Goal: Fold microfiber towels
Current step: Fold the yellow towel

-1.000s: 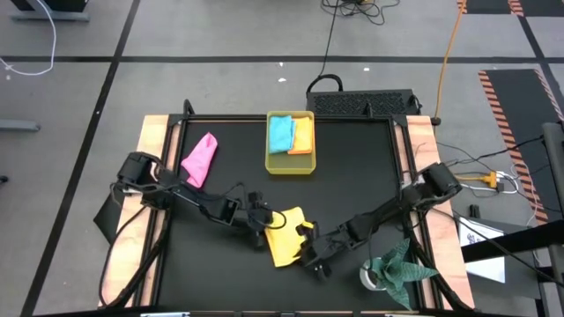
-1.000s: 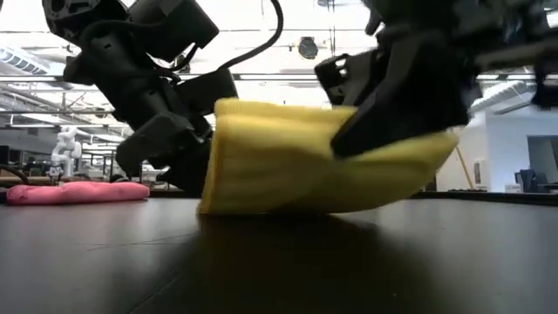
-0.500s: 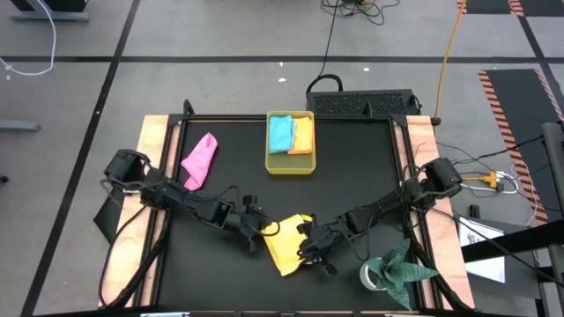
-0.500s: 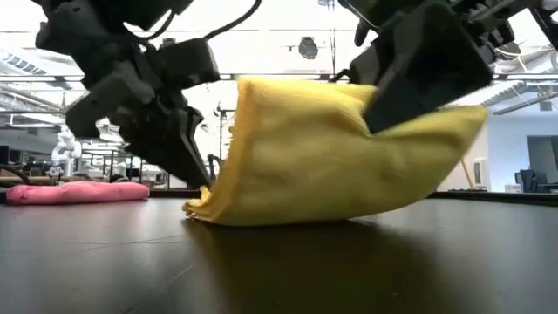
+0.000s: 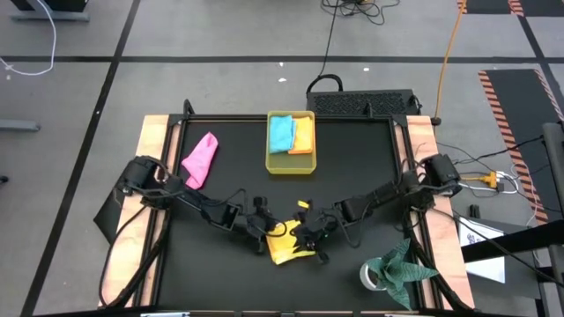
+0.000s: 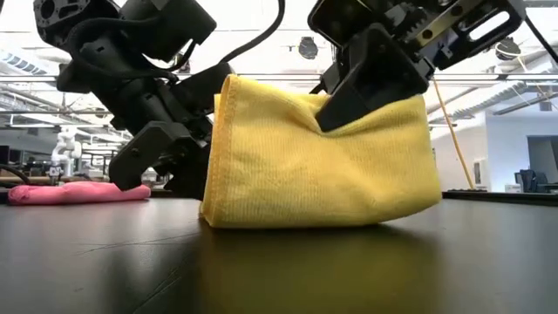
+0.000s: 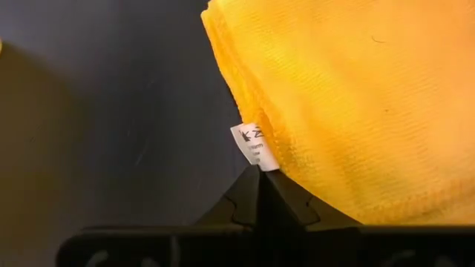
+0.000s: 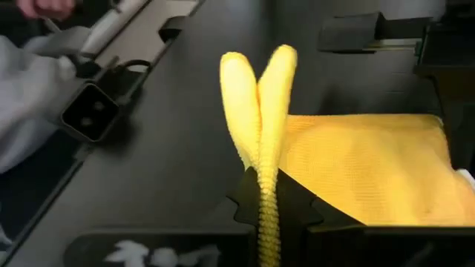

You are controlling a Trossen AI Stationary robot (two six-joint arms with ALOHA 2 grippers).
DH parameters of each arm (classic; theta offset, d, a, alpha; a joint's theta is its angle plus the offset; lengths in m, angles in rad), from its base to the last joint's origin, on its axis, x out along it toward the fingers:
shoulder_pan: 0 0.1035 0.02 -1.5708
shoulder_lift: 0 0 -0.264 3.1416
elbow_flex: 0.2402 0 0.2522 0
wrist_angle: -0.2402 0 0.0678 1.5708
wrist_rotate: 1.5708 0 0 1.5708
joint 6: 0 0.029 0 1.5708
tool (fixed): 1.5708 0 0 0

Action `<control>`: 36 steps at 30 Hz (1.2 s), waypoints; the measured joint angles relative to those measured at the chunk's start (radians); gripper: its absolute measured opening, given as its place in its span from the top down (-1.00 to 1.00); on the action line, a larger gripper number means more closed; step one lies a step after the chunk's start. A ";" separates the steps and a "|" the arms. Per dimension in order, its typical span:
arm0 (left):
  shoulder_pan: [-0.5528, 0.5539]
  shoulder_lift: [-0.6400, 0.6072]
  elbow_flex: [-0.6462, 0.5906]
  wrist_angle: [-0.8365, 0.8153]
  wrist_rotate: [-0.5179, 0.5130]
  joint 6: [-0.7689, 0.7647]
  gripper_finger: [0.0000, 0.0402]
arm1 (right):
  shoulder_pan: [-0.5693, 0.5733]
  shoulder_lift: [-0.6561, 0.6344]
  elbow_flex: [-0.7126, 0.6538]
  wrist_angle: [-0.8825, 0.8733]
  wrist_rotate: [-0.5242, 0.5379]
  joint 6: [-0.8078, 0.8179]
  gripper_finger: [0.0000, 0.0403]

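Note:
The yellow microfiber towel (image 5: 286, 245) stands bunched and folded at the table's near middle, its lower part resting on the black top (image 6: 318, 161). My left gripper (image 5: 263, 234) is shut at the towel's left end. My right gripper (image 5: 308, 236) is shut on its top right part (image 6: 366, 83). A pink towel (image 5: 199, 158) lies flat at the far left. A light blue towel (image 5: 281, 132) and an orange towel (image 5: 302, 136) lie inside the yellow tray (image 5: 290, 166). My left gripper pinches the yellow towel's hemmed edge (image 7: 276, 176) right beside the white label (image 7: 252, 145), between its two fingertips. It comes slanting down from the table's left. That end sits low, close to the table top (image 6: 205, 205). My right gripper pinches a doubled-over fold of the towel (image 8: 261, 185) between its two fingers, several layers, with two rounded loops (image 8: 258, 89) sticking out past the fingertips. It comes slanting down from the table's right. The held part is lifted; the towel hangs below, its bottom (image 6: 323, 218) on the table.
A green-leaved plant stands at the table's near right corner in a small white pot. A grey sleeve (image 8: 30, 111) shows beyond the table edge in the right wrist view. Bare black table top lies between the tray and the grippers.
My right gripper has gone toward the table's left and far edge, rolling as it went, and has carried its held part of the yellow towel over toward my left gripper. The towel, spread longer before, now stands shorter and folded up, its lower part on the table.

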 joint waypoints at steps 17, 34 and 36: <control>-0.039 -0.026 -0.001 -0.008 0.012 0.050 0.87 | -0.166 0.043 0.000 -0.002 -0.049 0.000 0.96; -0.082 -0.151 -0.006 -0.271 -0.026 -0.155 0.87 | -0.165 0.060 0.000 0.026 -0.077 -0.053 0.96; -0.085 -0.120 -0.010 -0.267 -0.024 -0.159 0.87 | -0.165 0.069 0.000 0.056 -0.078 -0.066 0.96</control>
